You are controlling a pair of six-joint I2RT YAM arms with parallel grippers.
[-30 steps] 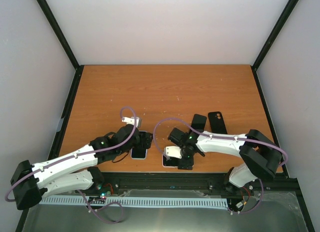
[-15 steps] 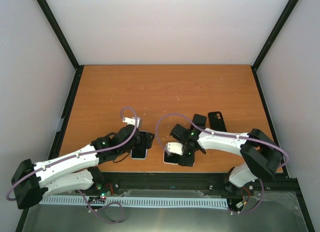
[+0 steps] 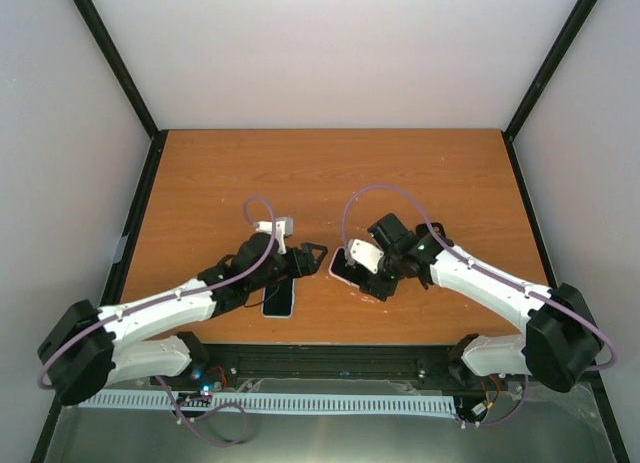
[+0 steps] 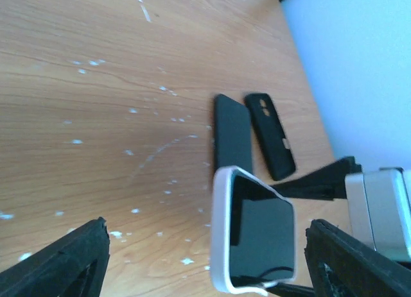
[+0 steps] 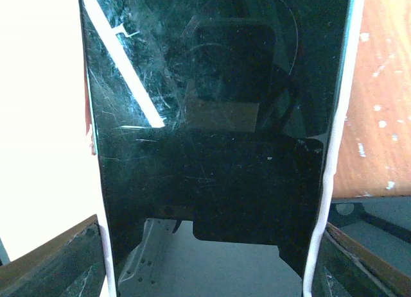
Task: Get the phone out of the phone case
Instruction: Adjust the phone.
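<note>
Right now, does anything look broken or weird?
The screen of the white-cased phone, held tilted in the right pincer, is covered in fine scratches and smudges. White flecks dot the table.

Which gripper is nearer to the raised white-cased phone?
Right. The right gripper is clamped on the raised white-cased phone, holding it up. The left gripper is open just to the phone's left, close but not touching it.
</note>
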